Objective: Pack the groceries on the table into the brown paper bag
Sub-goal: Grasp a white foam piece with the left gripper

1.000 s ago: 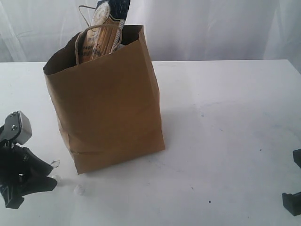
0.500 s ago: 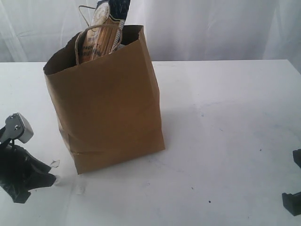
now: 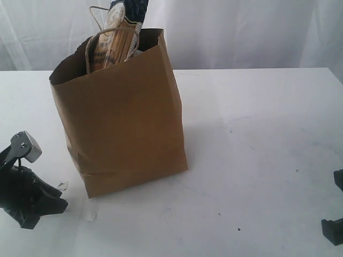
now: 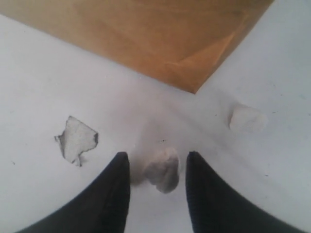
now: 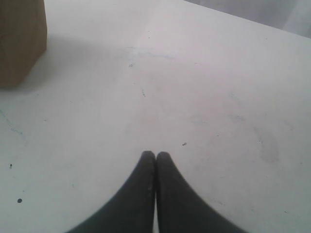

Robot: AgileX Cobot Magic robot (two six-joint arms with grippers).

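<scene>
The brown paper bag (image 3: 123,123) stands upright on the white table (image 3: 257,134), with the long spaghetti packet (image 3: 110,45) sticking out of its top. At the bag's front left corner my left gripper (image 3: 53,206) is low over the table. Its jaws are open around a small white lump (image 4: 163,169), with a gap showing on each side of it (image 4: 157,155). A second white lump (image 4: 247,118) (image 3: 90,216) lies loose nearby. My right gripper (image 5: 155,154) is shut and empty over bare tabletop. The bag's other contents are hidden.
A thin white flake (image 4: 77,138) (image 3: 63,186) lies on the table beside the left fingers. The bag's lower corner (image 4: 194,87) is just ahead of the left gripper. Black parts of the right arm (image 3: 333,230) show at the right edge. White curtains hang behind.
My left gripper has sunk towards the table and shifted slightly right, covering the nearer white lump, and its jaws have narrowed a little. The bag and right arm have not moved.
</scene>
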